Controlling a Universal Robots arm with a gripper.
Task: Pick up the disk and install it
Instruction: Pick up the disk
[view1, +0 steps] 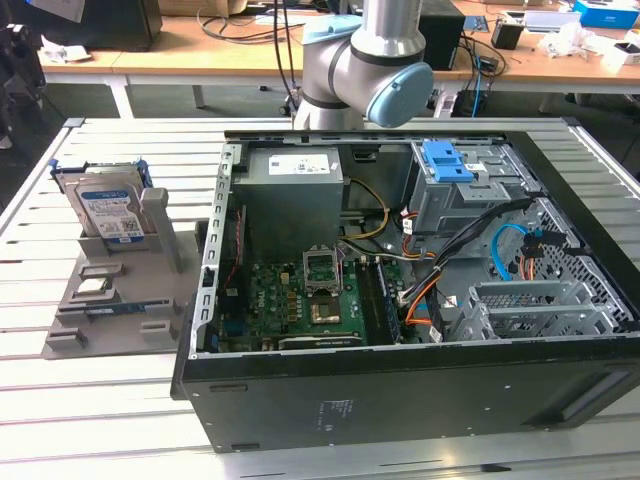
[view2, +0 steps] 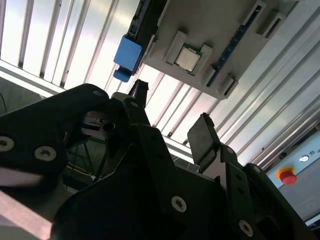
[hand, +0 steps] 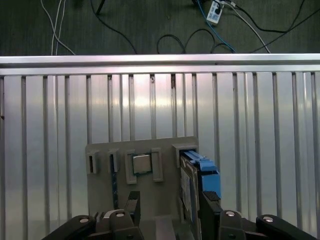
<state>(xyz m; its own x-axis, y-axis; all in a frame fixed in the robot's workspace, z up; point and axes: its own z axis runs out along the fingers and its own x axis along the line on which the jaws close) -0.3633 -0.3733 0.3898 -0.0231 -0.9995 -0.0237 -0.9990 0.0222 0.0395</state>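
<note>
The disk (view1: 110, 205) stands on edge in a grey holder (view1: 120, 290) on the slatted table, at the exterior view's left; it is silver-grey with a blue-and-white label and blue side rails. In the first wrist view the disk (hand: 192, 182) shows edge-on, its blue rail uppermost, close to one fingertip (hand: 210, 200). My gripper (hand: 171, 205) hangs above the holder (hand: 150, 200), open, with nothing between its fingers. The second wrist view shows the gripper (view2: 172, 120) with both black fingers apart, and the disk's blue rail (view2: 127, 52) beyond them.
An open computer case (view1: 400, 400) fills the exterior view's middle and right, with a grey power supply (view1: 295, 190), a motherboard (view1: 300, 300) and a drive cage with a blue bracket (view1: 447, 160). The holder also carries a chip (hand: 141, 163). Cables lie on the floor (hand: 200, 40) beyond the table edge.
</note>
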